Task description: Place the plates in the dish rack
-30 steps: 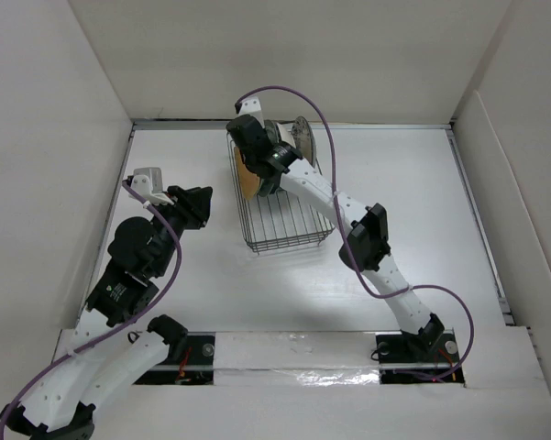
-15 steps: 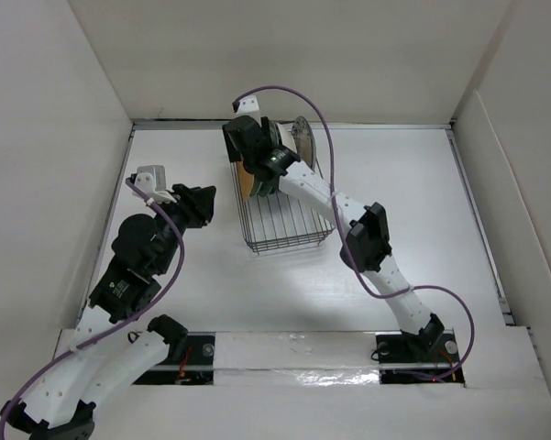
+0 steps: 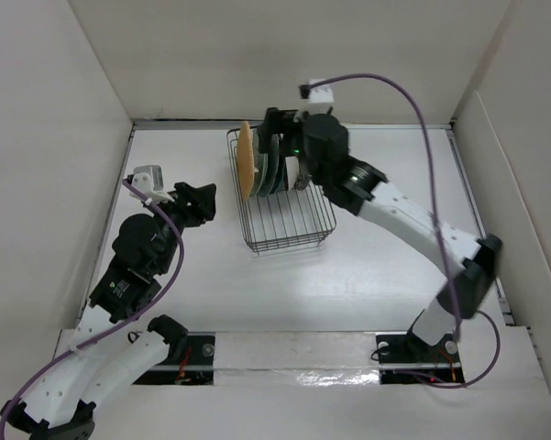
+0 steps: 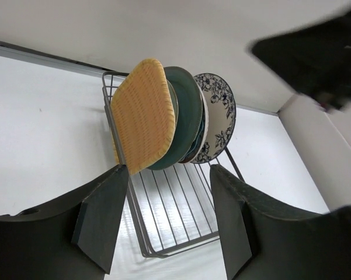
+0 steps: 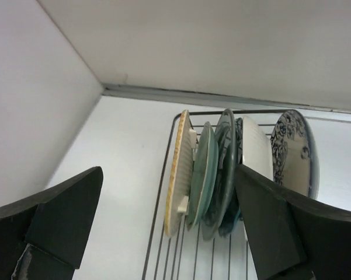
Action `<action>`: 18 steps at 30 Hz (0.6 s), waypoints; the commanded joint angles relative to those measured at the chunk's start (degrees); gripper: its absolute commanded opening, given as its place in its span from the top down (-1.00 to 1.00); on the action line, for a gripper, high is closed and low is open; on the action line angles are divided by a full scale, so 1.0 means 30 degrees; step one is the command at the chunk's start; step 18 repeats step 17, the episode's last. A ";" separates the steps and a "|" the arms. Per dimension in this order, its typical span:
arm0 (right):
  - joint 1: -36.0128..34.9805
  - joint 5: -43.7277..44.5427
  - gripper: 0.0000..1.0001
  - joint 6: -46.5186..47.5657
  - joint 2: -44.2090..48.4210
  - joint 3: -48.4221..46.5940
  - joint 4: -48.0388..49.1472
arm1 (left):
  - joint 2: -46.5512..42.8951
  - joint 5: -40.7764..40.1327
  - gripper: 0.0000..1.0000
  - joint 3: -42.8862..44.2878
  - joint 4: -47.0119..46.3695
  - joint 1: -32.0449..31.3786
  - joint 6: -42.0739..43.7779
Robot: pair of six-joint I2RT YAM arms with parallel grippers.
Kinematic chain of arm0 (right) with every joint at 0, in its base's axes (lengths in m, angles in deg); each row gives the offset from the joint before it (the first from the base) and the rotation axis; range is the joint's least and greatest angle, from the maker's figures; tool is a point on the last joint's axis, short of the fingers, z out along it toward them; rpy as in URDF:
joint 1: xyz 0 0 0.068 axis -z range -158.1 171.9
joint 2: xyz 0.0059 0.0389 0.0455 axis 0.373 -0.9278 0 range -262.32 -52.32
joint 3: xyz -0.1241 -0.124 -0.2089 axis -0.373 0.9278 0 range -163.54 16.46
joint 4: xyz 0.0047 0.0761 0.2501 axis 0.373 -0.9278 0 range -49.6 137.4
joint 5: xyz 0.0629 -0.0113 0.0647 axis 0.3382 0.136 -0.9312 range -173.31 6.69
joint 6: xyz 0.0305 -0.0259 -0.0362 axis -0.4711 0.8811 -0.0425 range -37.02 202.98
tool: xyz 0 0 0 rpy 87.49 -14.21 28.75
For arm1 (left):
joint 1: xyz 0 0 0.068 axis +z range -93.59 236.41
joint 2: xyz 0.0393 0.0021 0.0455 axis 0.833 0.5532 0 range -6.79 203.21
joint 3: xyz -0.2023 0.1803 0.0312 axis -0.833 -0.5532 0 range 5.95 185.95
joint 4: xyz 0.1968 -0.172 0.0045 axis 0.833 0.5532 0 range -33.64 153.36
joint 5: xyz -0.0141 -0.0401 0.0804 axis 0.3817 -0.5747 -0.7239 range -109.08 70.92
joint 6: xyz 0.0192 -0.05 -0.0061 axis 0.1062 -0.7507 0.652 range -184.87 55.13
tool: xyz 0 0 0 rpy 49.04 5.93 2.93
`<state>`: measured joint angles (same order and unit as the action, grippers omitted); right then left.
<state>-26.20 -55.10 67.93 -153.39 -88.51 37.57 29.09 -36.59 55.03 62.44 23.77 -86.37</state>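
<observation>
Evidently loading is at or near completion. The plates stand on edge, packed together at the far end of the dish rack (image 3: 289,225), with the orange rounded-square plate (image 4: 143,114) outermost and the blue-patterned plate (image 4: 219,114) on the opposite side. None is seen lying on the table (image 3: 394,266). The right gripper (image 5: 168,172) hovers near the stack, jaws spread wide and empty. The left gripper (image 4: 166,169) is likewise parted and empty, well apart from the rack. The middle plates overlap, so neither an exact count nor their seating between the prongs can be confirmed.

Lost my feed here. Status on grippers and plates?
Left gripper open, empty. Right gripper open, empty. Plates upright in dish rack, orange plate outermost. Nothing blocking.
</observation>
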 commanded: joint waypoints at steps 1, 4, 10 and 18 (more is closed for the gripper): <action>-0.0140 -0.0233 -0.99 -0.0755 0.5746 0.5589 0.4877 | 0.0023 -0.0430 -0.13 -0.0160 -0.0594 -0.0076 0.0017; 0.0561 0.0703 -0.99 -0.1135 1.1442 1.1274 0.6026 | -0.0094 -0.0928 -0.20 0.0367 -0.0126 -0.0076 -0.0041; 0.4682 0.3225 -0.99 -0.3504 2.0586 1.9418 0.5037 | -0.1059 -0.1981 -0.23 0.0369 -0.0505 -0.0076 0.0134; 0.8498 -0.0901 -0.99 -0.4769 2.2239 2.1102 0.3568 | -0.0828 -0.2304 -0.21 0.0192 -0.0099 -0.0076 0.0135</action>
